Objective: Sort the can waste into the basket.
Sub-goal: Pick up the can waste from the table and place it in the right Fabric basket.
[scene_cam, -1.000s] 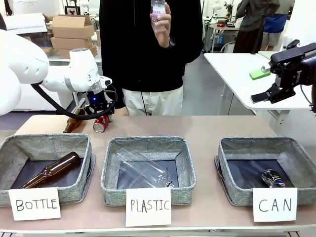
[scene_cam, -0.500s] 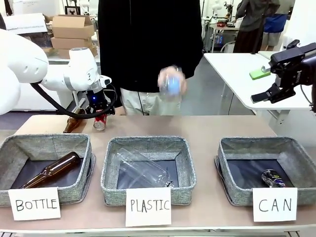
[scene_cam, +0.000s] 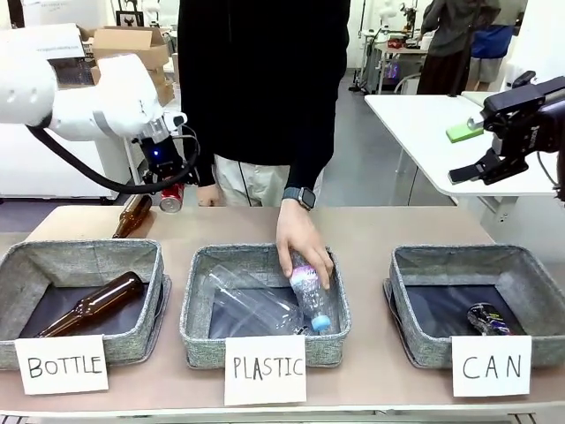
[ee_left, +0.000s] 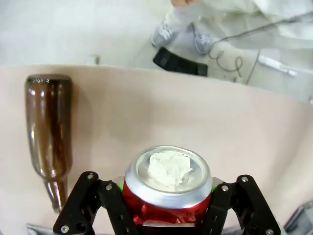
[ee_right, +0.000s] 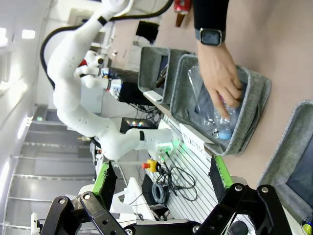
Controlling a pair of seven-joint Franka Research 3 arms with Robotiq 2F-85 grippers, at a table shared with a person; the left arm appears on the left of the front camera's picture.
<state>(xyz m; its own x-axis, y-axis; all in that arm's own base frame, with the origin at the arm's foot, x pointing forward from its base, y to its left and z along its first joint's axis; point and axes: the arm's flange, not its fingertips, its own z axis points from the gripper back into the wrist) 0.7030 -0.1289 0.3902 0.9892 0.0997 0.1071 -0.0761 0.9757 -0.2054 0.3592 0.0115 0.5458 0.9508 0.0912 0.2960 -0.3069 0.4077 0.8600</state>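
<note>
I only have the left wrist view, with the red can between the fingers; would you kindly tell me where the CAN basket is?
Observer: The CAN basket stands at the table's near right corner, rightmost of three baskets.
Operator: Thank you. Is anything inside it?
Observer: Yes, a dark blue can lies on its dark lining.
Operator: Is the way across the table free?
Observer: Not quite. The person's hand rests on a clear bottle in the middle PLASTIC basket.
</note>
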